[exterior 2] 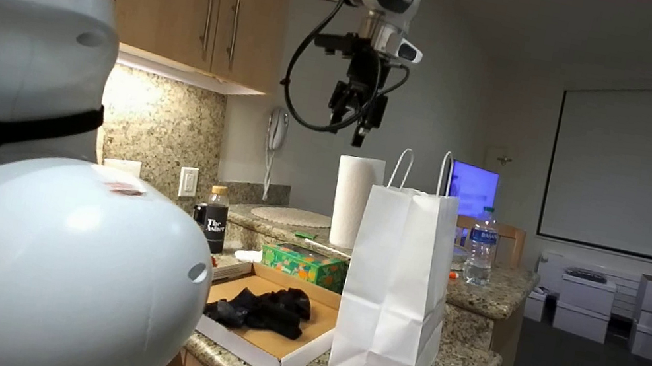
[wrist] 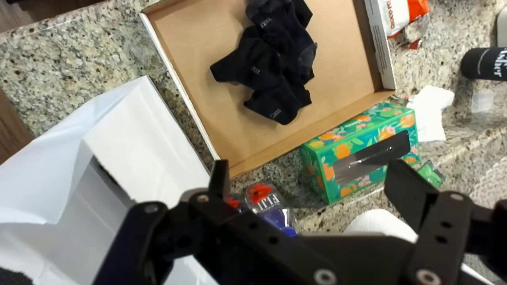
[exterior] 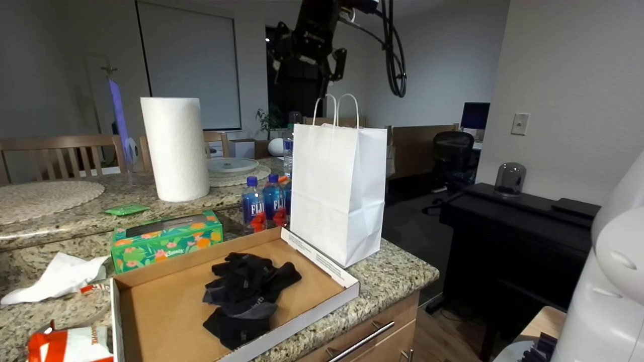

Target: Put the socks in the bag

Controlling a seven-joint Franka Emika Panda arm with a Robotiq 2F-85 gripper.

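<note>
The socks, a crumpled black heap (exterior: 246, 286) (exterior 2: 266, 310) (wrist: 273, 63), lie in a shallow cardboard tray (exterior: 156, 306) (exterior 2: 302, 361) (wrist: 340, 51) with white outer walls. Beside the tray's short side, the white paper bag (exterior: 322, 196) (exterior 2: 390, 295) (wrist: 146, 146) stands upright on the counter, both twisted handles raised. From above, part of its inside shows in the wrist view. My gripper (exterior: 304, 75) (exterior 2: 347, 130) (wrist: 309, 170) hangs high in the air, above the level of the bag's handles. Its fingers are spread wide apart, and they hold nothing.
A flowered tissue box (exterior: 171, 239) (wrist: 356, 154) and blue-capped water bottles (exterior: 253, 201) (wrist: 269, 202) border the tray's back edge. On the raised ledge stands a paper towel roll (exterior: 176, 151) (exterior 2: 356, 202). A dark bottle (exterior 2: 215, 220) and a red-white snack packet (exterior: 70, 344) are nearby.
</note>
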